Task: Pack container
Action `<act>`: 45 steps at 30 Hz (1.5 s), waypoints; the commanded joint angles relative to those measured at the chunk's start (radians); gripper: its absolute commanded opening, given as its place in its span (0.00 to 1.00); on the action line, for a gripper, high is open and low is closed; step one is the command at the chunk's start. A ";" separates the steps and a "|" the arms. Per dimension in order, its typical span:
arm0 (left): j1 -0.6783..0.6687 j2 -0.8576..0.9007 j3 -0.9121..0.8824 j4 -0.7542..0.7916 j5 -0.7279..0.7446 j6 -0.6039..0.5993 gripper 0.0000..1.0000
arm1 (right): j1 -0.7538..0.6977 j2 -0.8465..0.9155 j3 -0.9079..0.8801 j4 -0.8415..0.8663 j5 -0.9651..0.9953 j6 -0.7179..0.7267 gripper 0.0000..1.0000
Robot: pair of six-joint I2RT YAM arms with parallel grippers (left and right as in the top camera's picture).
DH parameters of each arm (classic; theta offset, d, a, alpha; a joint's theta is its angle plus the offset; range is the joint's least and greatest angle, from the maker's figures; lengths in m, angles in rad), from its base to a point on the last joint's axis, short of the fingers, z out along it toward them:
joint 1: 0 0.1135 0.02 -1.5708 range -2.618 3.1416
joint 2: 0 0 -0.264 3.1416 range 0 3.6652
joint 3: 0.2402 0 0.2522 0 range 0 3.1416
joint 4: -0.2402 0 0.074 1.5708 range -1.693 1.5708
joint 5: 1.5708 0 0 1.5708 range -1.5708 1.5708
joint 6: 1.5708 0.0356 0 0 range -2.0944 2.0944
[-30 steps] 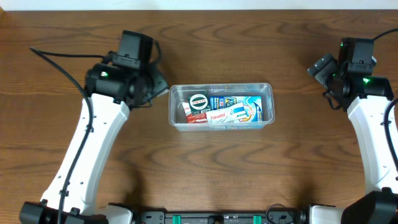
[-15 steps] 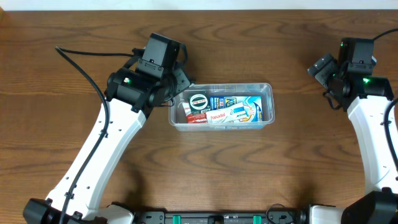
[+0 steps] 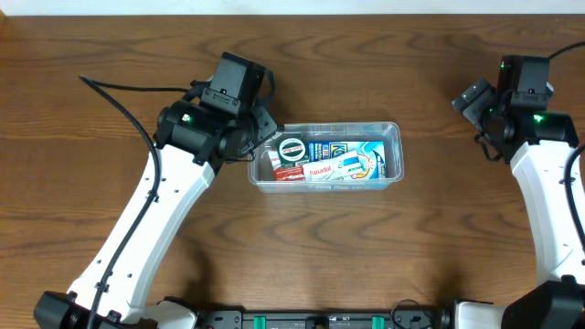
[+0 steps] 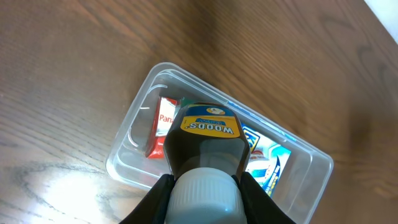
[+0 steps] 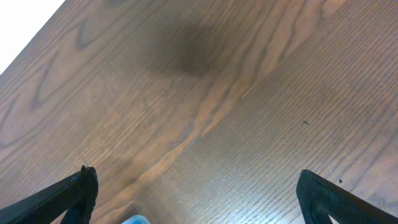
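The container [image 3: 393, 131] is a clear plastic tub at the table's middle. It holds several small medicine boxes and a round green-and-white item [image 3: 291, 151]. My left gripper [image 3: 262, 139] is over the tub's left end, shut on the white cap of a dark brown bottle [image 4: 208, 146] with a yellow and blue "Woods" label. In the left wrist view the bottle hangs above the tub [image 4: 127, 171], over a red and white box [image 4: 163, 118]. In the overhead view the bottle is mostly hidden under the wrist. My right gripper [image 3: 475, 99] is open and empty, far right of the tub.
The wooden table [image 3: 366, 256] surrounds the tub. The right wrist view shows bare wood between my open right gripper's fingers [image 5: 196, 193] and a small blue thing [image 5: 135, 219] at the bottom edge. A white strip runs along the table's far edge.
My left arm has swung right with the bottle, from left of the tub to over its left end. It has barely moved in the last half second. The right arm is still.
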 commanded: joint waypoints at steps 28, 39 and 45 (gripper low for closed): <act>-0.001 0.109 0.022 0.005 -0.039 -0.394 0.34 | -0.002 0.005 0.000 -0.002 0.004 0.011 0.99; -0.001 0.124 0.022 0.000 -0.039 -0.393 0.96 | -0.002 0.005 0.000 -0.002 0.004 0.011 0.99; 0.000 0.124 0.022 -0.016 -0.040 -0.365 0.98 | -0.002 0.005 0.000 -0.002 0.004 0.011 0.99</act>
